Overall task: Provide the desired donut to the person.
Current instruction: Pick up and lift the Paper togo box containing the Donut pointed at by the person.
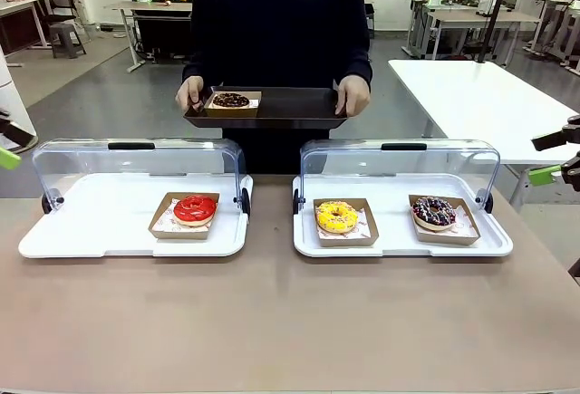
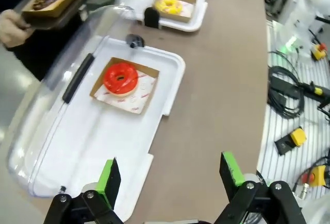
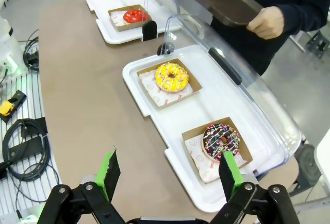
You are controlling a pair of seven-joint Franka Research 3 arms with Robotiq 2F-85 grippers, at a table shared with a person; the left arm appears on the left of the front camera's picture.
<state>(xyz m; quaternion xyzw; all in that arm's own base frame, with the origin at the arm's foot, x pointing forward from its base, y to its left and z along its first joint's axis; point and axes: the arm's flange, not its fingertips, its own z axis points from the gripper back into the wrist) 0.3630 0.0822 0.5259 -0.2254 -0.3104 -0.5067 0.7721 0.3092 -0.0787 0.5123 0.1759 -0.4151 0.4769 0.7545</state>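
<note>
Across brown tabletop (image 1: pixel 272 321), found left gripper (image 2: pixel 170 180) at far left, with fingers (image 2: pixel 110 180) spread fully wide, clasping and touching nothing, near left white tray (image 1: pixel 91 222) with red donut (image 1: pixel 195 209) boxed under raised clear lid (image 1: pixel 136 163). Found person (image 1: pixel 276 32) at middle beyond far edge, cut off above chest, both hands (image 1: pixel 352 95) gripping black tray (image 1: pixel 290 109) bearing dark chocolate donut (image 1: pixel 230 100); then yellow donut (image 1: pixel 336 216) and sprinkled donut (image 1: pixel 434 211) on right white tray (image 1: pixel 390 245). Saw right gripper (image 3: pixel 170 175) far right, equally wide and empty, largely cropped by front view's edge.

Raised clear lids (image 1: pixel 136 163) behind both trays (image 1: pixel 91 224) (front approach free)
</note>
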